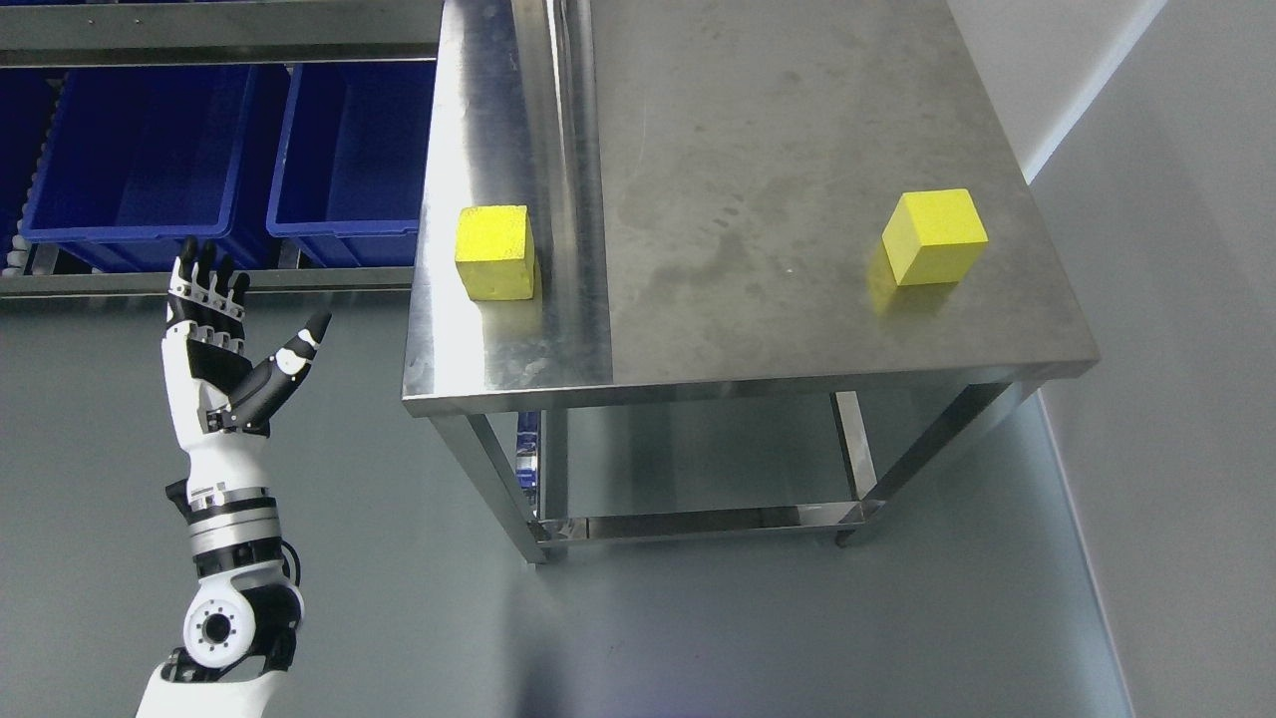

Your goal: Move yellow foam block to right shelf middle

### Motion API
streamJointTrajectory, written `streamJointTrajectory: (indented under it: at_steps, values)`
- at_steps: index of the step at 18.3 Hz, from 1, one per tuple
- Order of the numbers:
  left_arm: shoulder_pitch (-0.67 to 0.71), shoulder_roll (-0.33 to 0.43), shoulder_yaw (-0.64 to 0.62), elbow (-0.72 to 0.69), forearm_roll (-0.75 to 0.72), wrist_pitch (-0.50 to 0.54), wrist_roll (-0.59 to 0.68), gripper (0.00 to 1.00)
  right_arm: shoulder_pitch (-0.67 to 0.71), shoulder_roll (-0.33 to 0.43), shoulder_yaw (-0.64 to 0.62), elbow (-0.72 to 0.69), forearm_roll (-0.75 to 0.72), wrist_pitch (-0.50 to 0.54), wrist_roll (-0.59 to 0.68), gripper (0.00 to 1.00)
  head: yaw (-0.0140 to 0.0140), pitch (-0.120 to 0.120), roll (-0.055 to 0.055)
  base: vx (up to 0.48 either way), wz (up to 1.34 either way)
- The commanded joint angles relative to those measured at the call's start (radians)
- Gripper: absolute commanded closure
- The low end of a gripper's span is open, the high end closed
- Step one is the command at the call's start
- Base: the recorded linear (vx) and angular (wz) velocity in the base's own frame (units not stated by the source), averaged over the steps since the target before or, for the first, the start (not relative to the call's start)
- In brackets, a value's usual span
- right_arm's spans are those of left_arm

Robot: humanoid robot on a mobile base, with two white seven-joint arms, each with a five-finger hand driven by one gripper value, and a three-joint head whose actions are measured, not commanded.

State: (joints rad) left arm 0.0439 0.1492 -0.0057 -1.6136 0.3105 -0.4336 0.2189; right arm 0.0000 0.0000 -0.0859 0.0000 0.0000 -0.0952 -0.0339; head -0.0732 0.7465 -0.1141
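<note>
Two yellow foam blocks rest on a steel table (758, 329). One block (494, 252) sits near the table's left edge, beside a raised seam. The other block (934, 237) stands near the right edge. My left hand (231, 317) is raised over the floor to the left of the table, palm up, fingers spread and holding nothing. It is well apart from the nearer block. The right arm does not show.
Two blue bins (140, 160) (344, 150) sit on a low rack at the upper left, behind my left hand. The table has a lower crossbar (698, 521) between its legs. Grey floor spreads below; a pale wall (1176, 299) runs along the right.
</note>
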Motion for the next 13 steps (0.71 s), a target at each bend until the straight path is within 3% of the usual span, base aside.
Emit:
streamJointTrajectory:
  at_steps: [1,11,13]
  values:
    - [0.005,-0.008,0.021,0.023,0.001,-0.001,-0.001,0.01,0.002,-0.017,0.000,-0.017,0.003,0.000,0.000,0.00,0.0000,0.000,0.000,0.000,0.00]
    - [-0.015,-0.017,0.018,0.021,0.001,0.002,-0.001,0.01,0.002,-0.017,0.000,-0.017,0.003,-0.001,0.000,0.00,0.0000,0.000,0.000,0.000,0.00]
    - [-0.068,-0.026,0.016,0.014,0.007,0.068,-0.001,0.01,0.002,-0.017,0.000,-0.017,0.003,0.000,0.000,0.00,0.0000,0.000,0.000,0.000,0.00]
